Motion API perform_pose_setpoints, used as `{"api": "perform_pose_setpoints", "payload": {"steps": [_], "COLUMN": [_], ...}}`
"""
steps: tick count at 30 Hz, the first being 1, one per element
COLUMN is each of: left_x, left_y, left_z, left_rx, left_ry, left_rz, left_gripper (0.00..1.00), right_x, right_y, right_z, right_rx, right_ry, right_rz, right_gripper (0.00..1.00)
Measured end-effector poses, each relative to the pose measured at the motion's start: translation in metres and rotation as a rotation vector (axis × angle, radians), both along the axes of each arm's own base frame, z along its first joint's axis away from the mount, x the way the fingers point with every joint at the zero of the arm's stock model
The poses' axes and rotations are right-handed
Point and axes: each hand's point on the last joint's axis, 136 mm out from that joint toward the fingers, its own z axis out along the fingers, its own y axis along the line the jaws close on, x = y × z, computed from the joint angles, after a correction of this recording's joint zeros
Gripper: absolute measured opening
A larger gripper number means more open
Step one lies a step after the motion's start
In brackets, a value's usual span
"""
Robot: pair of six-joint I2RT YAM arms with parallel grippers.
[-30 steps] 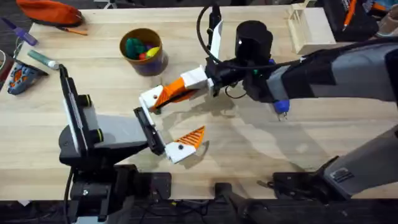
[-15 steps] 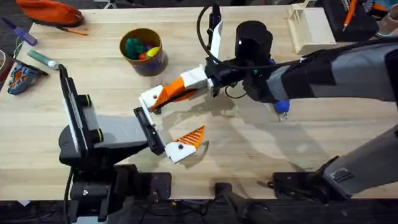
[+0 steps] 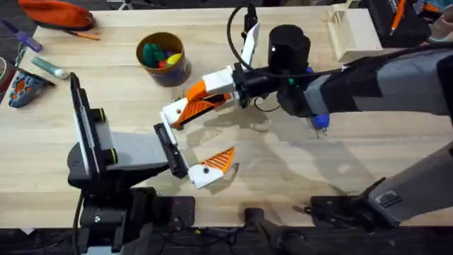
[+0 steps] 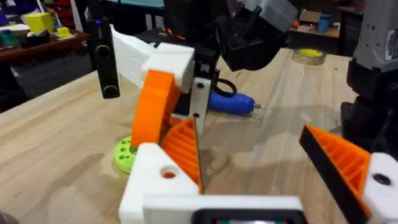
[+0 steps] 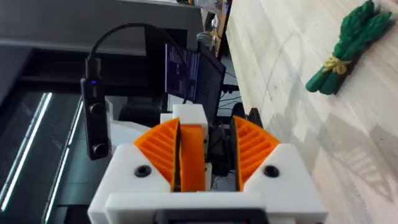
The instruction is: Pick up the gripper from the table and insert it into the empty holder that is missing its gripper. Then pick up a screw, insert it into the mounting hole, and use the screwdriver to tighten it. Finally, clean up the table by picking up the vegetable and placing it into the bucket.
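The right gripper (image 5: 208,144), with white brackets and orange ribbed pads, has opened around the small loose orange plastic wedge, the gripper (image 5: 193,155) of the task. The wedge stands free near one pad, while a wide gap is left towards the other. It has been carried clear of the large light wooden table (image 3: 297,163) and brought against the white angular plastic holder (image 4: 155,180) on the left arm. It appears to be seated there or nearly so, since orange is seen through the holder's mounting hole. The grip is judged to be released so that the wedge is left in the holder.

Just at 6 o'clock from the right gripper in the overhead view, the left gripper (image 3: 192,142) is held wide open, its two brackets well apart. In this way the holder is presented sideways with room for the other arm.

The blue pen-shaped electric screwdriver (image 4: 230,102) lies on the table at about 3 o'clock, partly under the right arm, within reach for tightening. A lime-green ring-shaped disc (image 4: 124,152) rests on the wood beside the holder.

The round tan-yellow bucket (image 3: 163,60) with coloured toy pieces inside stands at 10 o'clock. The dark green toy vegetable (image 5: 348,46), a tied bundle, lies on bare wood, not yet cleared away. No screw can be made out.
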Motion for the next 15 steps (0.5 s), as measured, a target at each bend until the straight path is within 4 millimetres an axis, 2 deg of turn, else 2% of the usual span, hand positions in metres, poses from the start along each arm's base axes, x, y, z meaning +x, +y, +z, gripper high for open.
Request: {"api": "perform_pose_setpoints", "payload": {"steps": [3, 10, 13, 15], "left_x": [-0.0002, -0.0011, -0.0023, -0.0028], "left_y": [-0.0001, -0.0005, -0.0011, -0.0014], "left_z": [0.0, 0.0, 0.0, 0.0001], "left_rx": [0.002, 0.001, 0.0, -0.001], "left_ry": [-0.004, -0.003, -0.002, -0.002], "left_rz": [-0.001, -0.007, -0.015, -0.018], "left_gripper": [0.985, 0.986, 0.985, 0.985], "right_x": [0.0018, 0.0036, 0.0044, 0.0049], "right_y": [-0.0001, -0.0003, -0.0006, -0.0009], "right_z": [-0.0021, -0.004, -0.0041, -0.0041], "right_rx": [-0.005, -0.008, -0.009, -0.009], "right_ry": [0.004, 0.007, 0.007, 0.007], "right_rz": [-0.01, -0.018, -0.021, -0.023], "right_gripper": [0.564, 0.654, 0.778, 0.816]}}
